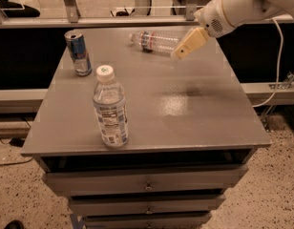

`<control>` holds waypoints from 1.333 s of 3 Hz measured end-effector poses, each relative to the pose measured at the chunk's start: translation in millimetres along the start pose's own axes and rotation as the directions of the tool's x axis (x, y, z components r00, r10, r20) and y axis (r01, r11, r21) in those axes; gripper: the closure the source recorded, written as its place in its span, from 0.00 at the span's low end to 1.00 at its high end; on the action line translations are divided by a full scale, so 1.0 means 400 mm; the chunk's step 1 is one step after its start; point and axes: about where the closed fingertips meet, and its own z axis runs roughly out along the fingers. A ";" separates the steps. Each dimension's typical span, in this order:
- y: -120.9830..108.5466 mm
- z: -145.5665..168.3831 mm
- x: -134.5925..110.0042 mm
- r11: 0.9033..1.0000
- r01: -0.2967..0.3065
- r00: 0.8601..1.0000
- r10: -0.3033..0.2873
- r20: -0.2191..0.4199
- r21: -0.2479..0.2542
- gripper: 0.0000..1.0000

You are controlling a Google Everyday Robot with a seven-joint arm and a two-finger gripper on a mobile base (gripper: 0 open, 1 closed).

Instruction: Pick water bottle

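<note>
You have one grey drawer cabinet [194, 109], and one white arm [237, 8] reaches in over its back right corner. Two bottles are on top. One fat capped bottle [110, 109] stands front left. One slim water bottle [154, 41] lies on its side at the back. One can [78, 52] stands back left. The gripper [187, 44] hangs just beside the water bottle's right end, and you cannot tell whether it is open or closed.

Near water bottle [154, 41] only pincer [178, 55], just beside; can [79, 54], upright bottle [110, 111] well apart.

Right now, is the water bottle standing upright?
No, the water bottle lies on its side, far on the table, the hand beside it.
</note>
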 end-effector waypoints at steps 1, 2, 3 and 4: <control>-0.076 0.072 -0.006 0.999 -0.043 0.997 0.043 0.057 0.005 0.00; -0.135 0.140 -0.008 0.997 -0.073 0.994 0.072 0.083 0.000 0.00; -0.175 0.206 -0.007 0.996 -0.089 0.992 0.090 0.083 -0.013 0.00; -0.197 0.278 0.004 0.996 -0.092 0.995 0.093 0.039 -0.021 0.00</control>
